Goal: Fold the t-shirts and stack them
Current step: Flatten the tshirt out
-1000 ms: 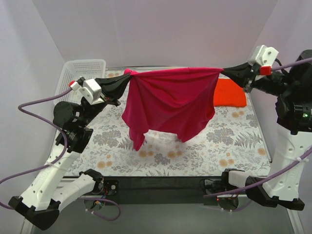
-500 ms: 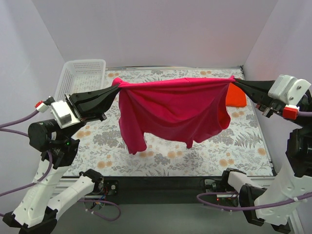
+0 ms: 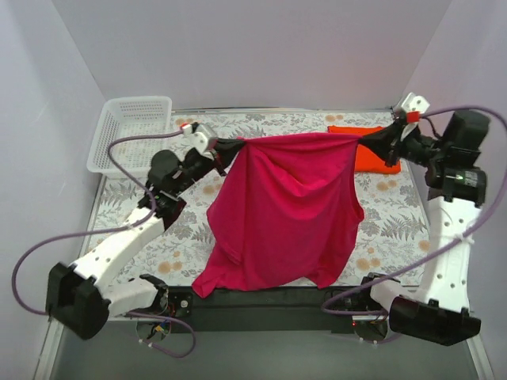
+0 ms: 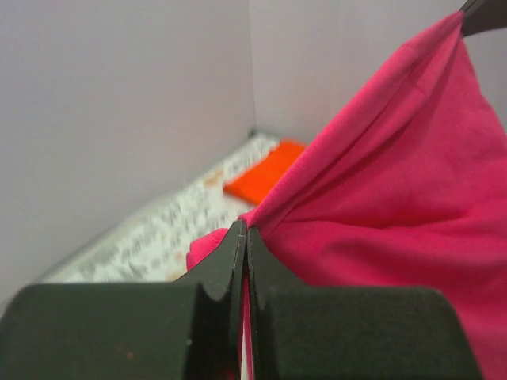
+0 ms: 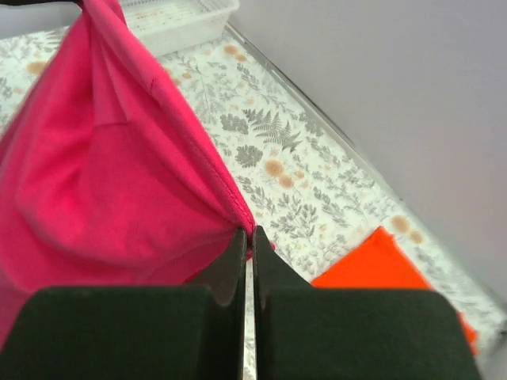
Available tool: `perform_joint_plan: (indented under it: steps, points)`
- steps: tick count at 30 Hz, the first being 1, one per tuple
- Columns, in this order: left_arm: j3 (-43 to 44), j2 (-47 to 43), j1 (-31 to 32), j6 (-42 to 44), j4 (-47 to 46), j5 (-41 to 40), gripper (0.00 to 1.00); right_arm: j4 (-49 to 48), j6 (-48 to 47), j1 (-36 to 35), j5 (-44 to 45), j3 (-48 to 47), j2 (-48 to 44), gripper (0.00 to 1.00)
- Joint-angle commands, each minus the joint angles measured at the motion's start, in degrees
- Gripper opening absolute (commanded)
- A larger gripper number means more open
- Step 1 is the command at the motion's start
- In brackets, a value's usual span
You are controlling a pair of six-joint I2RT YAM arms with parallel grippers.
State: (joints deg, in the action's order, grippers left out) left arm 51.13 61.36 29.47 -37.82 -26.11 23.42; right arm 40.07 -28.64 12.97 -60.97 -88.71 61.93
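Observation:
The magenta-pink t-shirt (image 3: 285, 214) is stretched between both grippers and drapes toward the table's near edge, its hem reaching past it. My left gripper (image 3: 238, 146) is shut on its left top corner; in the left wrist view (image 4: 246, 231) the cloth (image 4: 396, 198) is pinched between the fingers. My right gripper (image 3: 361, 139) is shut on its right top corner, also shown in the right wrist view (image 5: 247, 233) with the cloth (image 5: 103, 174). The orange-red t-shirt (image 3: 372, 154) lies folded at the back right, also seen in the wrist views (image 4: 265, 176) (image 5: 388, 265).
A white lattice basket (image 3: 131, 131) stands at the back left, also in the right wrist view (image 5: 178, 16). The floral tablecloth (image 3: 388, 229) covers the table. Lilac walls close in the back and both sides.
Both grippers have moved back and lower and closer together with the pink shirt. The shirt now hangs longer and spreads forward to the near table edge.

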Motion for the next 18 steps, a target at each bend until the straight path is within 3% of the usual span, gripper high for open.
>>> perform_joint_plan:
  steps: [1, 4, 8, 14, 16, 17, 18]
  points:
    - [-4.1, 7.7, -0.5, 2.4, -4.6, -3.1, 0.00, -15.4, 0.6, 0.2, 4.7, 18.0, 1.1, 0.01]
    - [-4.7, 20.4, -0.5, 2.6, -9.7, -4.8, 0.00, -26.4, 1.5, -1.5, 10.8, 29.2, 5.5, 0.01]
    - [-0.4, 36.4, -0.5, 1.8, -10.2, -7.5, 0.00, -31.3, 1.9, -3.6, 17.2, 32.5, 14.3, 0.01]
    - [4.9, 44.9, -0.4, -0.1, -6.1, -10.8, 0.00, -31.2, 2.5, -3.9, 22.0, 32.3, 20.9, 0.01]
    - [5.5, 44.8, -0.4, -0.6, -5.3, -12.8, 0.12, -31.2, 2.4, -3.9, 22.6, 32.9, 20.5, 0.01]
    - [5.7, 44.5, -0.5, -0.8, -3.9, -14.0, 0.31, -31.3, 2.3, -3.8, 22.7, 33.1, 20.4, 0.01]
    - [6.6, 43.8, -0.4, -0.9, -2.6, -15.1, 0.41, -31.2, 2.3, -3.8, 22.7, 33.2, 20.6, 0.01]
